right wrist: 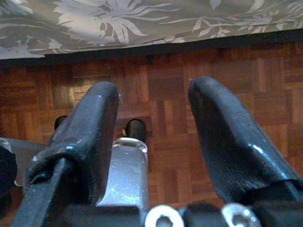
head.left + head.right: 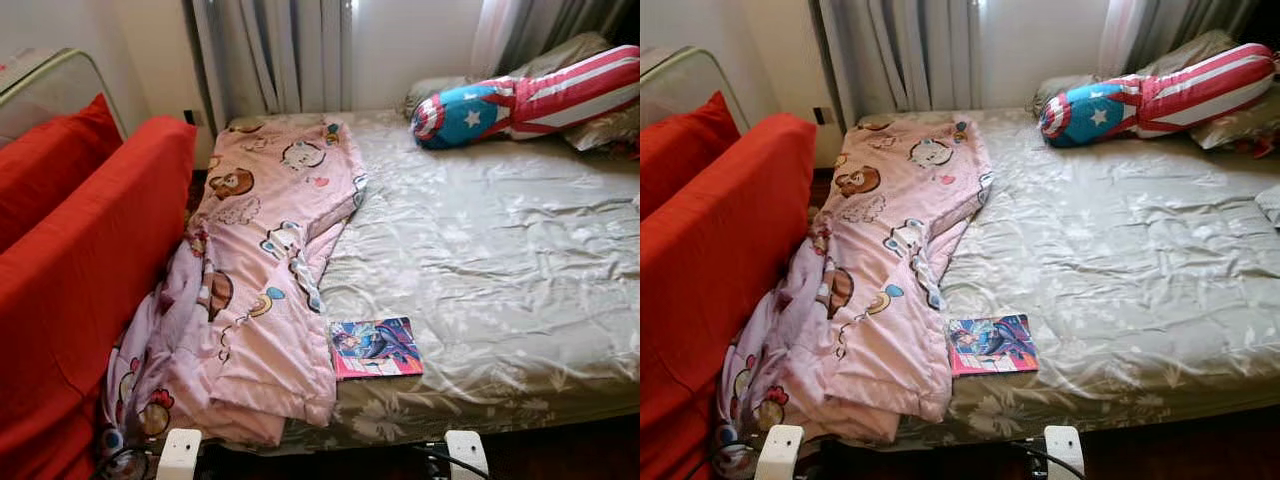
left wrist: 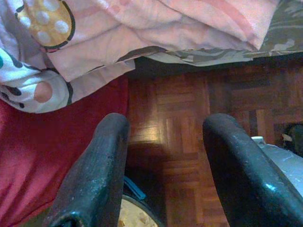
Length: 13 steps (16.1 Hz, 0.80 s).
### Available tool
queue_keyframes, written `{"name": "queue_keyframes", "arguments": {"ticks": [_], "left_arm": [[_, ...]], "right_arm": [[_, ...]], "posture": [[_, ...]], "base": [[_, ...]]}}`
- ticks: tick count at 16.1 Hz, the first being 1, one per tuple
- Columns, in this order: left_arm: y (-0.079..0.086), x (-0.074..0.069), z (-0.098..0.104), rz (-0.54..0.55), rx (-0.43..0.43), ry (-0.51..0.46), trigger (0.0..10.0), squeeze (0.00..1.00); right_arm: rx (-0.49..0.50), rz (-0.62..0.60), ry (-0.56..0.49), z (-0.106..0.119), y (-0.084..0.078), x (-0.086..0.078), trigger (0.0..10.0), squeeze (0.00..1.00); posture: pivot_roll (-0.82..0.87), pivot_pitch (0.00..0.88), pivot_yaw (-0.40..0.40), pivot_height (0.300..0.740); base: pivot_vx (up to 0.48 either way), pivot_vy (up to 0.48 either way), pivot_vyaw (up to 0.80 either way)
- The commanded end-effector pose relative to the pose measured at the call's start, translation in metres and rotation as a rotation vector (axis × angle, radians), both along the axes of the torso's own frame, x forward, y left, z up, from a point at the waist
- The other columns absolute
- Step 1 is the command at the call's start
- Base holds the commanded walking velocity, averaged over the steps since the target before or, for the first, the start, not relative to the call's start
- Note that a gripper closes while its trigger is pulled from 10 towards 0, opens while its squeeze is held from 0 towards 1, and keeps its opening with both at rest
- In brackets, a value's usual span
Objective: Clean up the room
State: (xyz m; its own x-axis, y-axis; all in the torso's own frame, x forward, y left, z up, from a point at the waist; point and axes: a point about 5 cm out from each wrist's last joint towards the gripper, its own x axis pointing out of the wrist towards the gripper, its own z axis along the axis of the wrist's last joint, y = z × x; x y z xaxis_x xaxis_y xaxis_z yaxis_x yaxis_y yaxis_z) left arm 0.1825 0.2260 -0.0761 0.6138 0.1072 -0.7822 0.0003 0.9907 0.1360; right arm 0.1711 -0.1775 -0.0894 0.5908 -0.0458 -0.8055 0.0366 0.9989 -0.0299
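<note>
Looking down over the foot of the bed [image 2: 520,260], I see its grey-green floral sheet running wide and bare across the middle and right. A pink cartoon blanket [image 2: 265,270] lies along the left edge, its lower end spilling over the near corner toward the floor [image 1: 156,85]. Just beside its hem, a comic book [image 2: 375,347] lies flat near the bed's front edge. A striped star pillow [image 2: 520,100] rests at the far right by the curtains [image 2: 280,50]. A red sofa [image 2: 80,260] stands close along the bed's left side, the blanket filling the narrow gap between them. My left claw [image 3: 163,170] hangs low over the parquet, fingers wide apart and holding nothing, by the blanket's hanging corner. My right claw [image 1: 154,142] is likewise spread and unladen, over bare floor below the bed's edge.
</note>
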Motion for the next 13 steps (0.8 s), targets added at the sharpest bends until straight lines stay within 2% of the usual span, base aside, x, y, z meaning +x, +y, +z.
{"name": "queue_keyframes", "arguments": {"ticks": [1, 9, 13], "left_arm": [[0.0008, -0.0037, -0.0017, 0.004, -0.005, 0.013, 10.0, 0.0], [0.001, -0.0037, -0.0016, -0.014, 0.0, 0.014, 10.0, 0.0], [0.0009, -0.0033, -0.0013, -0.027, 0.006, 0.014, 10.0, 0.0]], "right_arm": [[-0.003, 0.003, 0.009, -0.0009, -0.0001, -0.0019, 10.0, 0.0], [0.0, 0.002, 0.003, -0.0008, 0.0018, -0.0014, 10.0, 0.0], [0.002, 0.001, 0.005, -0.0009, 0.0017, -0.0016, 10.0, 0.0]], "posture": [[0.02, 0.0, 0.027, 0.74], [0.02, 0.0, 0.028, 0.74], [0.02, 0.0, 0.027, 0.74]], "base": [[0.0, 0.0, 0.0], [0.0, 0.0, 0.0], [0.0, -0.425, 0.0]]}}
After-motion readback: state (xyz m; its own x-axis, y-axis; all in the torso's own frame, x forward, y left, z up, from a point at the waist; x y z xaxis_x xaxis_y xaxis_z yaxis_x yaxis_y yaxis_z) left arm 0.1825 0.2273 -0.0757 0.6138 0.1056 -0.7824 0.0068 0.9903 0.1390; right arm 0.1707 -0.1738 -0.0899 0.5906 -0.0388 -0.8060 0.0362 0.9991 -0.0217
